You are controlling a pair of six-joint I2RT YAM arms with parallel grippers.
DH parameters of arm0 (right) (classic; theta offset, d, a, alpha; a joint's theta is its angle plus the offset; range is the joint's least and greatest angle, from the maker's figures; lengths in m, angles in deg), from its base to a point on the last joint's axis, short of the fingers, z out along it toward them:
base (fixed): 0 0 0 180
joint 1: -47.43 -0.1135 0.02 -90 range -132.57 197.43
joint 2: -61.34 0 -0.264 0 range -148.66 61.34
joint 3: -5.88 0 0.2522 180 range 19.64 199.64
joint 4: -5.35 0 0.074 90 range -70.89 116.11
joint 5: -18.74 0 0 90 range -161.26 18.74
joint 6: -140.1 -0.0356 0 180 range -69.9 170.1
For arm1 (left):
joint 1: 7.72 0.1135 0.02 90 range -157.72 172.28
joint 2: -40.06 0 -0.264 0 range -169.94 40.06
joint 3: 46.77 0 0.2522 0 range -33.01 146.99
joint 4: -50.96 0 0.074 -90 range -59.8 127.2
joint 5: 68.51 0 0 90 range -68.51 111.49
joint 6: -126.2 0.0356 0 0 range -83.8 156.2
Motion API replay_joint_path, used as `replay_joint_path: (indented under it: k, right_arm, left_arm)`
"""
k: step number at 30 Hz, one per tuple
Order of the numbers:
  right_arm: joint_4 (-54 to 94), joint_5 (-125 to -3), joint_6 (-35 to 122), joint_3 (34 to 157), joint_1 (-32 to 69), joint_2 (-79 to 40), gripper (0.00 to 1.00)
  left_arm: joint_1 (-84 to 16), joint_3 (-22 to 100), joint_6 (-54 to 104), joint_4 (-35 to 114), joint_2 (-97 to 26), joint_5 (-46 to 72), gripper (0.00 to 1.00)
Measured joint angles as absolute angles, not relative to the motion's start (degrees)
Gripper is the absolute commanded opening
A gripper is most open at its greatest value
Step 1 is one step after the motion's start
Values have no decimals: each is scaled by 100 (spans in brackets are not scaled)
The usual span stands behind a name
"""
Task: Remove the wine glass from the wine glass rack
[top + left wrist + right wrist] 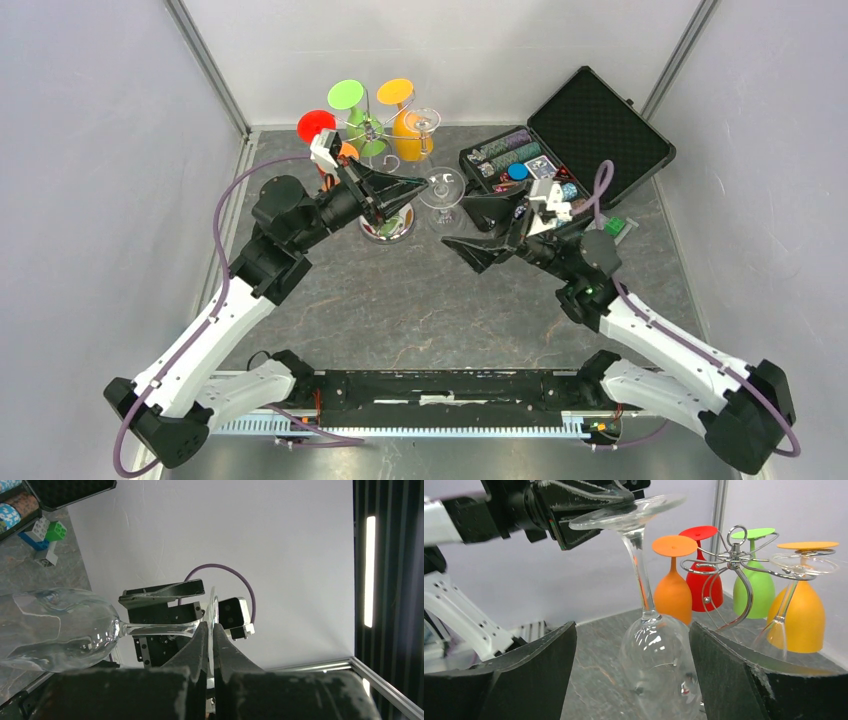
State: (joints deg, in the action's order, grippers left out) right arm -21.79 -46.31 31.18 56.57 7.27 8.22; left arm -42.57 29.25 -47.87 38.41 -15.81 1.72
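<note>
The chrome wine glass rack (368, 128) stands at the back left on its round base (388, 228); it also shows in the right wrist view (731, 560). A clear wine glass (441, 190) hangs bowl down, beside the rack and apart from its arms. My left gripper (415, 187) is shut on the glass's foot (214, 602), with the stem and bowl (55, 625) off to the left. My right gripper (480, 228) is open, its fingers on either side of the bowl (659, 655) without touching it.
Orange (672, 590), red (701, 580), green (754, 585) and yellow-orange (806, 610) glasses hang on the rack, with a second clear glass (796, 565). An open black case of chips (590, 130) lies at the back right. Toy bricks (615, 225) sit next to it.
</note>
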Motion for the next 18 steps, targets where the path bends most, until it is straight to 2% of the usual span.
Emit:
replay_joint_path:
  k: [5, 9, 14, 17, 18]
  right_arm:
    - [-2170, -4528, 3700, 5782, 587, 463, 80]
    - [-2247, -4415, 3929, 5981, 495, 220, 67]
    - [-2234, -4299, 4130, 6263, 345, -90, 41]
    - [-2234, -4277, 4191, 6322, 290, -182, 21]
    - [-2238, -4281, 4207, 6322, 281, -190, 11]
  left_arm:
    - [-4257, 2816, -4787, 3620, -1553, 163, 2]
    - [-4257, 2722, -4787, 3448, -1505, 163, 2]
    - [-4257, 2645, -4789, 3293, -1358, 163, 2]
    - [-4257, 2643, -4789, 3288, -1288, 165, 2]
    - [-4257, 2643, -4789, 3284, -1267, 163, 2]
